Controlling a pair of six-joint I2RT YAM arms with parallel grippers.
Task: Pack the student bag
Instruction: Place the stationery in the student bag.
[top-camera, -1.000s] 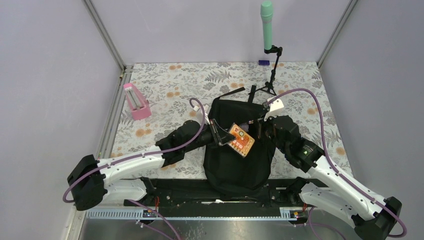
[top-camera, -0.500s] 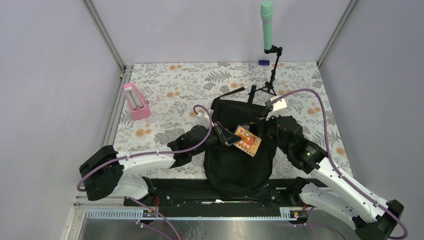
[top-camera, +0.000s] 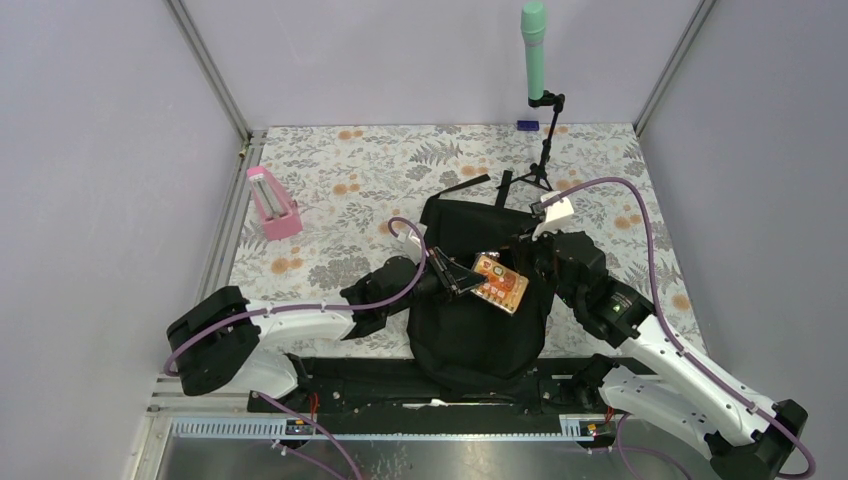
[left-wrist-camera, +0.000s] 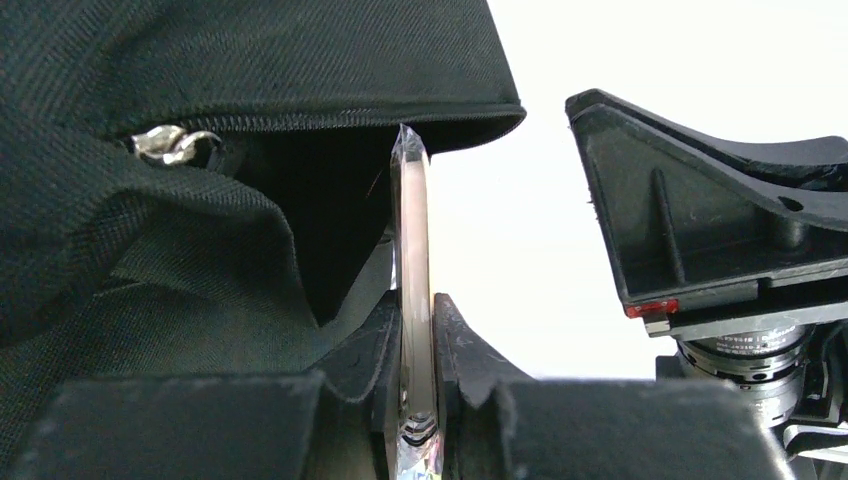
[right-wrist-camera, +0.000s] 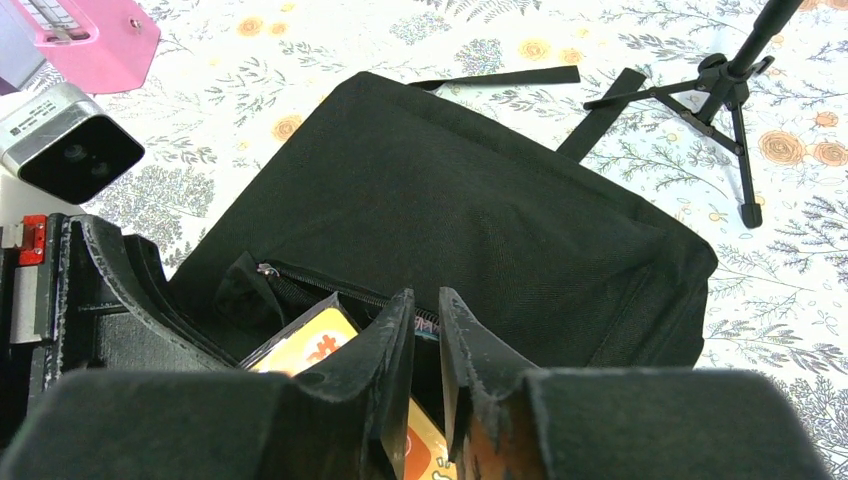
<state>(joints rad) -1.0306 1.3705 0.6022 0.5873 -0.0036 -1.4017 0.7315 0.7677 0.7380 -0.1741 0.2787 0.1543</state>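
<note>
Student bag (top-camera: 470, 335) flat, pocket unzipped. Left gripper (left-wrist-camera: 414, 322) clamped on orange packet (top-camera: 500, 283) at opening. Right gripper (right-wrist-camera: 425, 312): slightly open.

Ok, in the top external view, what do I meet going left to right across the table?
Pink holder → left end effector → orange packet it grips; the student bag, right end effector and green microphone overlap that span, so omitted.

The left hand (top-camera: 453, 284) carries the orange packet (top-camera: 502, 284) further right over the backpack (top-camera: 470, 340), nearer the right hand (top-camera: 527, 262), arm extending.
</note>
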